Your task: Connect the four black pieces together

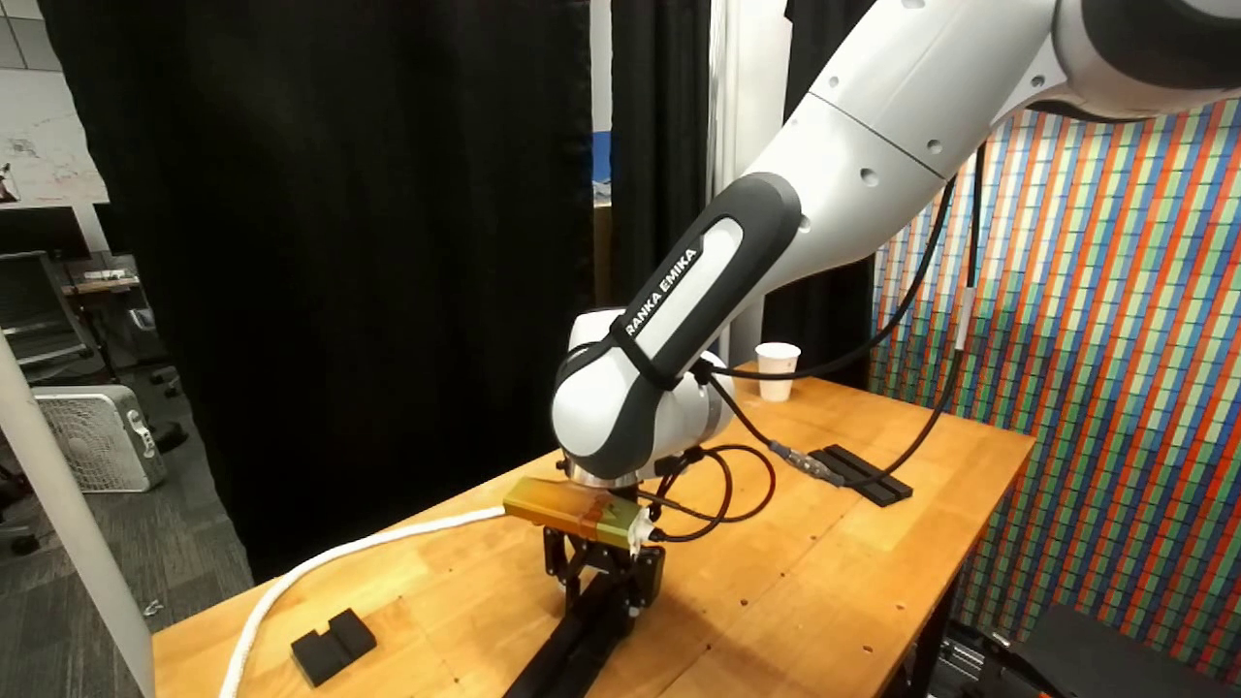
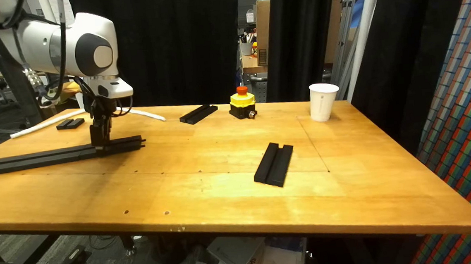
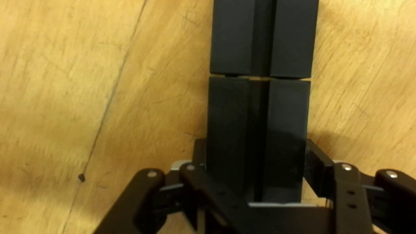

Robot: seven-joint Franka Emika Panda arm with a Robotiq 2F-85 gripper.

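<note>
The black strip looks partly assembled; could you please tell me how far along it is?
Done: the end piece sits roughly in line with the next piece. In hand: the gripper is closed on the end piece; the wrist view shows a thin gap at the joint. Left: closing that gap and, probably, adding the near loose bar and far loose bar.

This looks like a robotics lab: a robot arm (image 1: 843, 174) hangs over a wooden worktop (image 2: 216, 154) backed by black curtains (image 1: 339, 271), a red-topped stop button (image 2: 242, 100) standing there. Past the curtains are a scribbled whiteboard (image 1: 47, 145), a screen (image 1: 41, 233) and a chair (image 1: 41, 301).
</note>
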